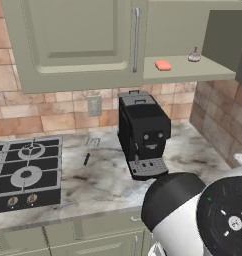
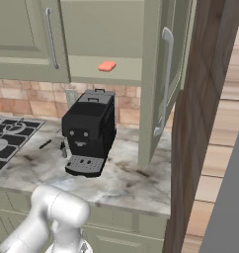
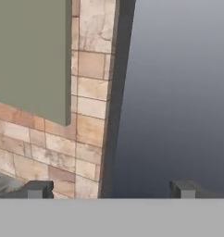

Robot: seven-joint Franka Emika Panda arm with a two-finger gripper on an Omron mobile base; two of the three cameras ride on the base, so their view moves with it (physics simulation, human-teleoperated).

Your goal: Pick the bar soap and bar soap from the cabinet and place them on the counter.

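Left base view: 1 bar soap [image 1: 163, 65] on cabinet [image 1: 193, 75] shelf; 2nd hidden.

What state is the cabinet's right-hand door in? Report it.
Open. The cabinet door is swung outward, baring the shelf where the coral-red bar soap lies.

1. Light is even and soft, with no visible source and no glare.
2. The coffee machine [image 1: 143, 132] casts only a faint dark smudge on the marbled surface [image 1: 193, 155].
3. The open cabinet [image 1: 193, 30] interior is shaded grey-green and darker than its door fronts.
4. All views are coarse and slightly soft; tile joints blur.
5. In the hand view the grey wall [image 3: 178, 92] fades from lighter at the top to darker below.
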